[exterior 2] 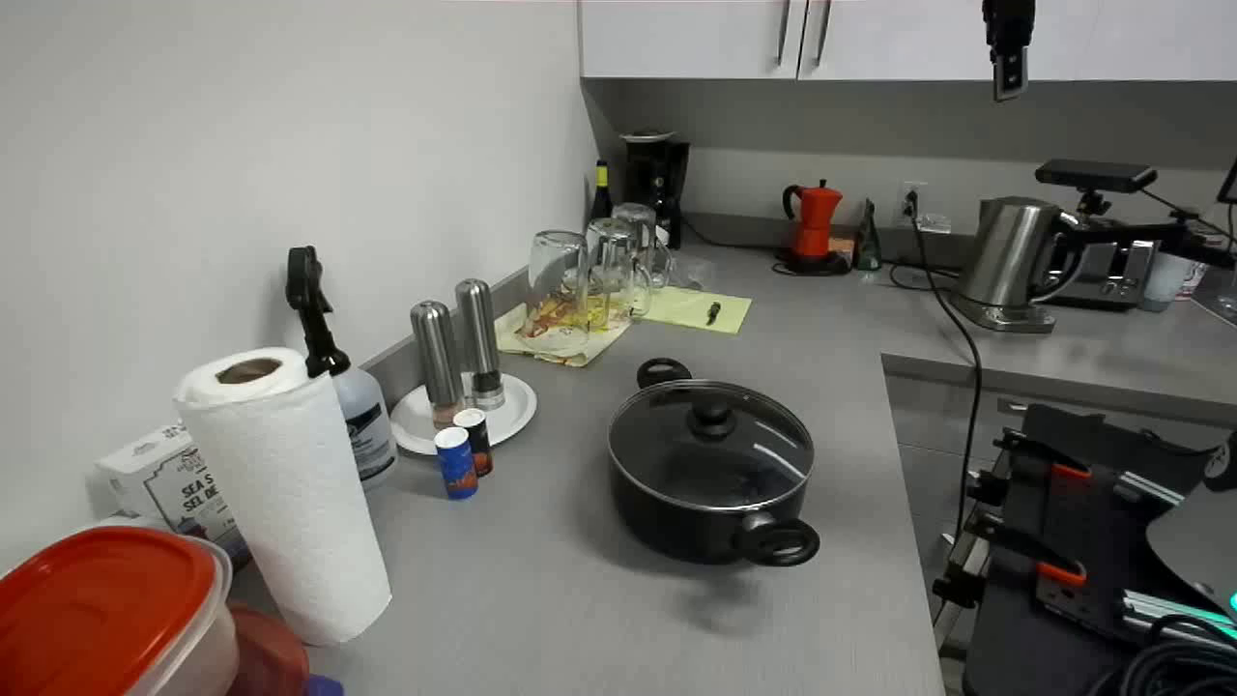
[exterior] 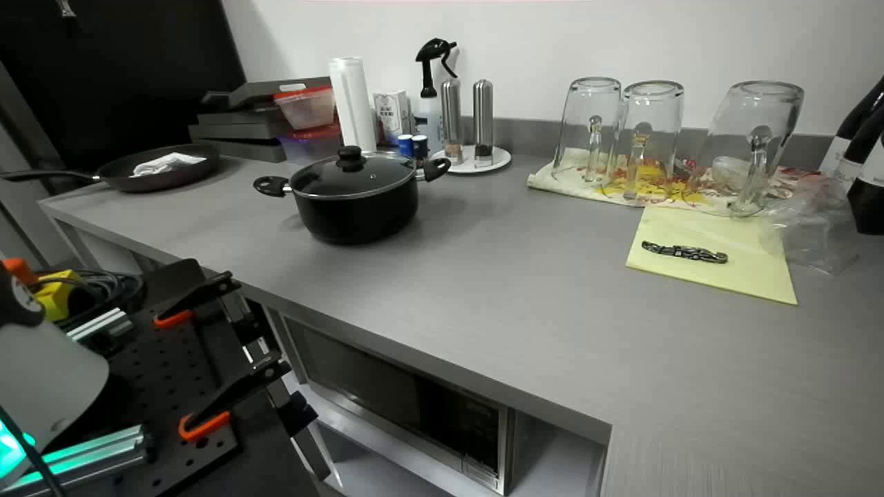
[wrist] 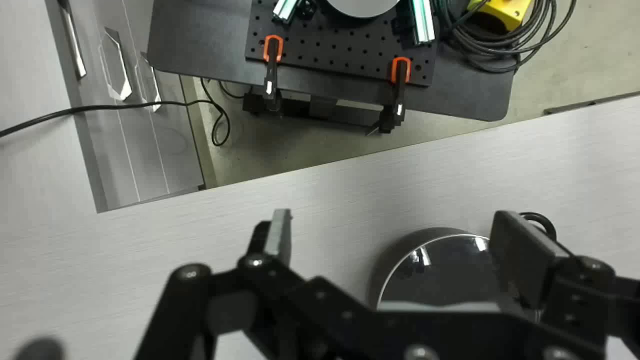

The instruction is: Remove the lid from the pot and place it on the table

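Nearest, at lower left of an exterior view, a red-topped container [exterior 2: 101, 614]; just behind, a paper towel roll [exterior 2: 285, 512], then a salt box [exterior 2: 184, 483] and a spray bottle [exterior 2: 362, 420]. Just right of centre, on the grey table [exterior 2: 522, 619], the black pot [exterior 2: 667, 530], with the glass lid [exterior 2: 710, 454] seated on the rim, knob up. To the left, near but apart, two small shakers [exterior 2: 456, 466]; behind these, two metal mills [exterior 2: 440, 358] on a white plate [exterior 2: 517, 404]. Beyond the pot, at upper middle, glass jars [exterior 2: 559, 290] on a patterned cloth [exterior 2: 512, 336], then a yellow sheet [exterior 2: 676, 307]. Deepest, at upper right, a steel kettle [exterior 2: 1005, 251], then a red moka pot [exterior 2: 817, 217].

In the wrist view, across the bottom of the frame, the gripper [wrist: 395, 237], fingers [wrist: 280, 237] spread wide: one over table, the other masking part of the lid at lower right. Through the gap between them, table and lid below. High at upper right of an exterior view, a fingertip [exterior 2: 1012, 89] well apart from the pot.
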Robot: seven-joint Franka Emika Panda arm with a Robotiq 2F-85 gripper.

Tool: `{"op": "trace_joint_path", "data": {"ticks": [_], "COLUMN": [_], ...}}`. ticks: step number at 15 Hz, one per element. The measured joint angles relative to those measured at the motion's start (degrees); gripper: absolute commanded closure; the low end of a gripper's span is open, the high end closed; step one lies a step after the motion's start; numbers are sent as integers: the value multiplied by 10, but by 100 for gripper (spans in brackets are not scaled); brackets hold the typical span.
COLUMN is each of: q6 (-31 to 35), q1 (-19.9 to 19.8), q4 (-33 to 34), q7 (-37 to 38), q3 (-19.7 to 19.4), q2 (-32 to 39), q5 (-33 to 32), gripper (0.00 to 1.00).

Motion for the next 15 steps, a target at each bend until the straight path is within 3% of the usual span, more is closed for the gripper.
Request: {"op": "trace_joint_path", "data": {"ticks": [10, 15], "q6": [11, 115], "q1": [2, 28], "q4": [-7, -72], "q7": [-1, -33], "q3": [0, 6], "q2": [2, 34], "q5": [0, 2], "gripper": [0, 0]}}
